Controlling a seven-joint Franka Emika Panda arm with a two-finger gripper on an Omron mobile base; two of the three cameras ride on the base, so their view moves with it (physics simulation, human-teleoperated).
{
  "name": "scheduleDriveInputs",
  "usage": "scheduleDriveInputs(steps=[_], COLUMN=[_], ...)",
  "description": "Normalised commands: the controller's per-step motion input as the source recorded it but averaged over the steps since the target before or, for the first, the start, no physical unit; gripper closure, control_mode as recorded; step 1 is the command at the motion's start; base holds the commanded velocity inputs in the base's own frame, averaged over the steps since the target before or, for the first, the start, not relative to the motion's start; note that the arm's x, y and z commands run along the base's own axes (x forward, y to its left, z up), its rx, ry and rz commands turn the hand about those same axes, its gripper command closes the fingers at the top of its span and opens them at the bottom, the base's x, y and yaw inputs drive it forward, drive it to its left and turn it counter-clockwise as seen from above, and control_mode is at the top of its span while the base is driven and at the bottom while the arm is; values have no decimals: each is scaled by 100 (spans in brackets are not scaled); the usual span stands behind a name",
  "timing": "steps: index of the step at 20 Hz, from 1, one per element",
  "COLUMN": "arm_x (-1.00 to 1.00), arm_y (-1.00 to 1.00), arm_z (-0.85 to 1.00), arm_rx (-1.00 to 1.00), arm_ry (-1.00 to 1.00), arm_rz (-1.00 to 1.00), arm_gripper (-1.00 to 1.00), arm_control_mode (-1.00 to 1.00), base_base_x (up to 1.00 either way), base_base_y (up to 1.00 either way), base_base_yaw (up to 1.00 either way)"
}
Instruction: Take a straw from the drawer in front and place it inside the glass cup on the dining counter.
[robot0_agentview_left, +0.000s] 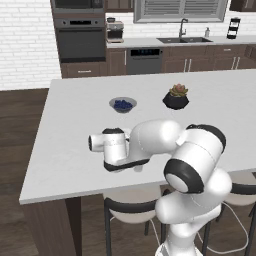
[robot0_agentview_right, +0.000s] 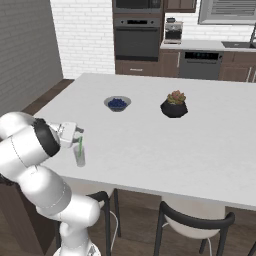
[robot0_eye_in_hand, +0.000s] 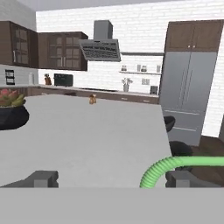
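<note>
Near the counter's (robot0_agentview_right: 150, 130) front left corner, the straw (robot0_agentview_right: 80, 145) stands in the cup (robot0_agentview_right: 79, 156). Just above it, the gripper (robot0_agentview_right: 80, 131) is spread wide, holding nothing. Light, thin, slippery: pinch mid-length; the glass tips easily.

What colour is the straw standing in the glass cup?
Green; the straw shows best in the right base view.

**White arm, dark joints**

The arm (robot0_agentview_left: 190, 170) is glossy white, built of rounded, bulbous segments with black bands at the joints. A chair's thin white foot ring curves beside its base at the lower right of the left base view. The gripper (robot0_eye_in_hand: 107, 178) has grey, blocky fingertips (robot0_eye_in_hand: 41, 178).
</note>
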Motion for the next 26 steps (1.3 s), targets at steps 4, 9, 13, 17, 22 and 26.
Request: scheduleDriveInputs(steps=[4,9,13,17,22,26], arm_x=[-2,0,-1,-3,-11,-11], arm_y=[11,5,3,8,18,22], arm_z=[0,-2,-11,-20,-22,-15], arm_rx=[12,17,23,26,28,27], arm_ry=[0,0,3,4,2,0], arm_rz=[0,0,0,2,6,7], arm_gripper=[-100,-100,-100,-100,-100,-100], arm_control_mode=[-100,-100,-100,-100,-100,-100], base_base_x=[0,0,0,0,0,0], base_base_y=[0,0,0,0,0,0], base_base_yaw=[0,0,0,0,0,0])
